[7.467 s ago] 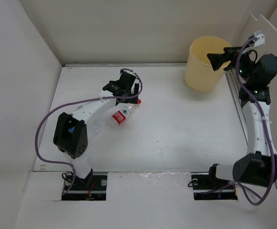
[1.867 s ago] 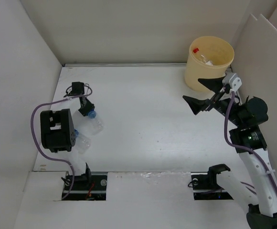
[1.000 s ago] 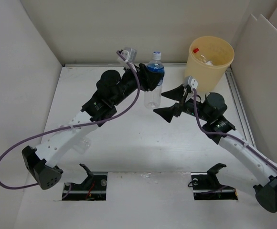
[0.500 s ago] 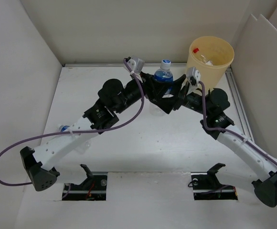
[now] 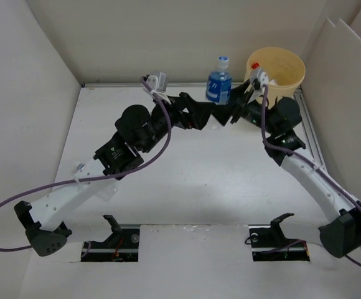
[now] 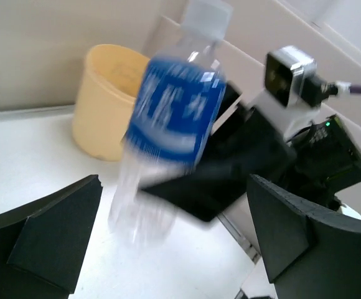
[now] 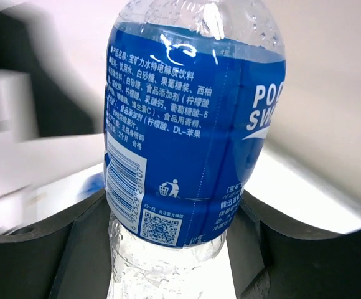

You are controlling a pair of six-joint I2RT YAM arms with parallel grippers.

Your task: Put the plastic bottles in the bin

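A clear plastic bottle [image 5: 218, 84] with a blue label and white cap stands upright in the air just left of the bin [image 5: 297, 62]. My right gripper [image 5: 226, 104] is shut on its clear lower body [image 7: 168, 249], below the label. My left gripper [image 5: 206, 116] is open just to its left, and the bottle [image 6: 171, 124] hangs beyond its spread fingers without touching them. The pale yellow bin [image 6: 109, 103] holds a red-capped bottle [image 5: 255, 65]. Another bottle's blue cap [image 5: 79, 167] peeks out beside the left arm.
White walls close in the table on the left, back and right. Leaning white panels [image 5: 345, 75] stand at the right behind the bin. A metal rail [image 5: 311, 134] runs along the table's right edge under the right arm.
My left gripper has opened, let go of the blue-labelled bottle and drawn back left. My right gripper has shut on the bottle and carried it back and right toward the bin.
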